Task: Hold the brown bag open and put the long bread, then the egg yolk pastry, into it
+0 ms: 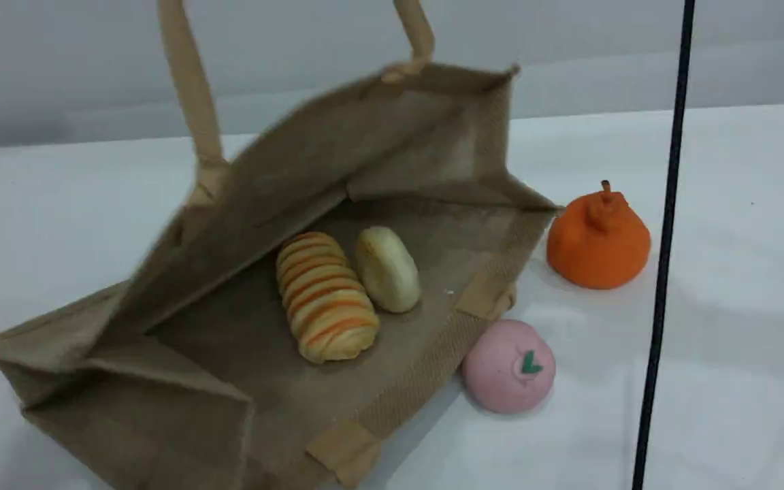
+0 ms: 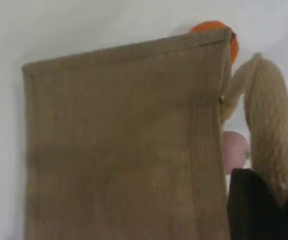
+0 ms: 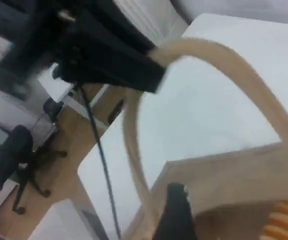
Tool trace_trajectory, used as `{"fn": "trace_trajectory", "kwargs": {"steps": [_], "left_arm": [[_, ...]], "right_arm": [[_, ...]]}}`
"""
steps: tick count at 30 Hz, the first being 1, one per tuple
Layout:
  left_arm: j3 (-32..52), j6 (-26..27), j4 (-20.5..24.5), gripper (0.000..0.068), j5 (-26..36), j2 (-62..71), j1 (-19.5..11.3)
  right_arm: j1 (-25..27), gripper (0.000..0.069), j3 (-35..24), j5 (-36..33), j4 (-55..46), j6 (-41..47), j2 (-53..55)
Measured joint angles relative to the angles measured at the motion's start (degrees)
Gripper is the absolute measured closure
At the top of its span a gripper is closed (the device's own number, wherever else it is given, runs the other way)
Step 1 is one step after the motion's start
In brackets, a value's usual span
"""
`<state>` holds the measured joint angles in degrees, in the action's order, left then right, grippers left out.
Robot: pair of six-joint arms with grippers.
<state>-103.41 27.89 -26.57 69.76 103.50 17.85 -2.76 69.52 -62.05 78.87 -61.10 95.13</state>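
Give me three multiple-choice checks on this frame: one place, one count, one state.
1. Relative to the brown bag, the long bread lies: A inside; B underneath; C behind.
2. Foods outside it on the table: A none; B four; C two.
3. The left gripper is: A open; B shut on the bag's handle; C out of view.
Key: A, it rests inside by the egg yolk pastry; C, orange pear shape and pink ball; B, it pinches the handle in the left wrist view.
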Motion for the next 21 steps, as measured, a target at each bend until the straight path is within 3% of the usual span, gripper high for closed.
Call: {"fn": "trace_trajectory", "kwargs": {"steps": [5,8,14,17,21], "left_arm": [[1.0,0.0,-2.9,0.0585,-0.12,4.7,0.0],[1.0,0.16,-6.85,0.0567,-0.12,7.51,0.0],[1.0,1.74,-12.68,0.0442,-0.17,12.84,0.0],[1.0,1.74,-11.78,0.0351,-0.17,14.31,0.0],[1.0,1.79,-6.8,0.027,0.14,13.24,0.05]], "right_arm": [[0.0,0.0175,0.0,-0.05,0.09,0.11,-0.07],[0.0,0.0175,0.0,0.04,0.15,0.24,-0.07],[0.0,0.0175,0.0,0.35,-0.6,1.3,-0.07],[0.0,0.0175,0.0,0.35,-4.11,3.79,-0.07],[0.0,0.0175,0.0,0.35,-10.03,8.32,-0.9]]}}
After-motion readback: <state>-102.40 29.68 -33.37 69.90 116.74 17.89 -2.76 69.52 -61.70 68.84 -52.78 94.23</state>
